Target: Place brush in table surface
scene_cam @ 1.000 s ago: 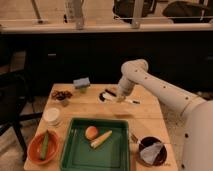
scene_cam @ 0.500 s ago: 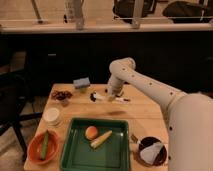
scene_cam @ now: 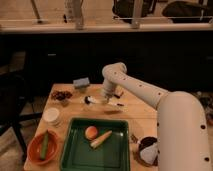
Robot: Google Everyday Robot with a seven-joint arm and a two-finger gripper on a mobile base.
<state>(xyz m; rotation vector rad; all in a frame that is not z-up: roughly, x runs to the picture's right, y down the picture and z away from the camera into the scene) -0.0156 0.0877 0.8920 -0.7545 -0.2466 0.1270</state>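
The brush (scene_cam: 114,103) has a white handle, a dark round head at its left end and a dark tip at its right. It lies level, just above or on the tan wooden table surface (scene_cam: 140,116), behind the green tray. My gripper (scene_cam: 106,96) points down over the brush's middle and is shut on the handle. The white arm reaches in from the right.
A green tray (scene_cam: 80,159) at the front holds an orange (scene_cam: 90,132) and a pale carrot-like piece (scene_cam: 101,139). An orange bowl (scene_cam: 44,148), a white cup (scene_cam: 51,116), a plate of dark bits (scene_cam: 61,95) and a blue sponge (scene_cam: 81,82) stand at the left. A dark bowl (scene_cam: 147,150) stands front right.
My gripper has moved left across the back of the table with the brush in it, and now sits a little lower.
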